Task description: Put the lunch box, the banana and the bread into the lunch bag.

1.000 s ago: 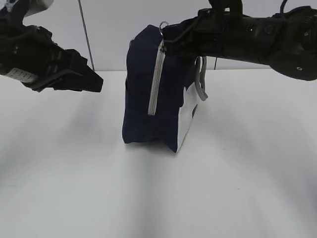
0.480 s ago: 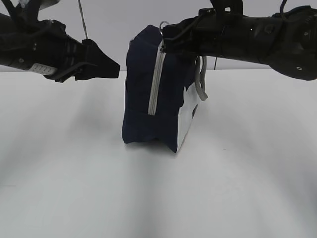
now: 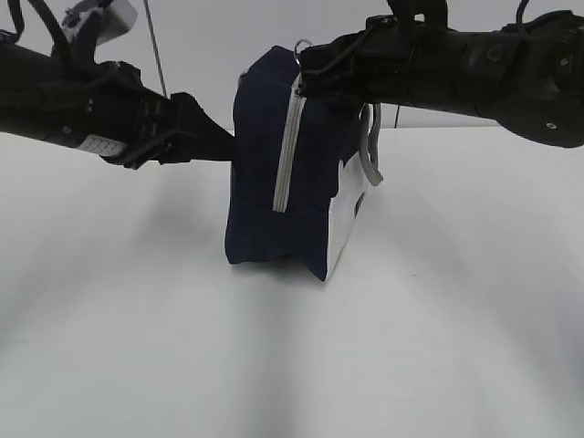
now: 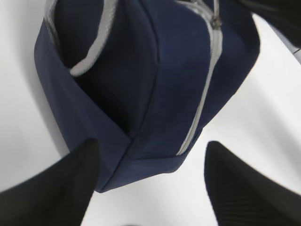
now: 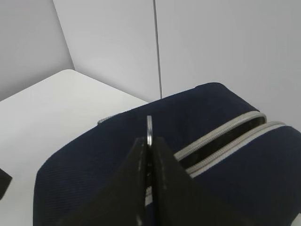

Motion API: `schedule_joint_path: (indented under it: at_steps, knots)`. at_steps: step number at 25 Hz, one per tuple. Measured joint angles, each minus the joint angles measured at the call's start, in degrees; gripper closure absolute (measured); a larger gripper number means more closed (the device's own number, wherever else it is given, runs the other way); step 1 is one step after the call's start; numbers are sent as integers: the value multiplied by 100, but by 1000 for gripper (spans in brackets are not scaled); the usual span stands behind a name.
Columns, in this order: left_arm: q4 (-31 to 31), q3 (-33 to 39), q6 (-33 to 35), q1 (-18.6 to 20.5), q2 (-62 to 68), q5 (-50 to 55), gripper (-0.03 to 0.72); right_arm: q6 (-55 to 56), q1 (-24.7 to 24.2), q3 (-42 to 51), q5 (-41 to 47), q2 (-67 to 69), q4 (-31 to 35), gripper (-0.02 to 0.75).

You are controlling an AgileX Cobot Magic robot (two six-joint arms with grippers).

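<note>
We are looking at the navy-blue fabric lunch bag with grey zipper tape (image 3: 283,173) standing upright on the white table (image 3: 292,365); the right gripper (image 5: 149,141) is sitting at the bag's top, fingers pressed together on the small silver ring-shaped zipper pull (image 5: 149,130); the right wrist view is showing the zipper partly parted near that pull, dark gap between the grey tapes; the left gripper (image 4: 150,183) is reaching in at the bag's left side, fingers spread wide apart, near the bag's upper part but, as far as we can tell, not yet gripping it; we are judging the step as opening the bag, left arm coming to steady the body while the right works the zipper; lunch box, banana and bread are not showing in any view, so we cannot say where they are; next move is calling for the left fingers to brace or pinch the fabric firmly, so the bag is not tipping or lifting as the pull is drawn along the tape.
</note>
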Motion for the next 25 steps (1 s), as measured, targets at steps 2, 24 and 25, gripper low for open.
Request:
schedule_joint_path:
  at_steps: [2,24,25]
  knots:
    - [-134,0,212,0,149,-20,207,0,0,0,0,0,0,754]
    - [-2394,0,2312,0,630,-173,295,36,0,0,46,0,-12,754]
    - [-2500,0,2445,0,630,-167,294,36,0,0,46,0,-12,754]
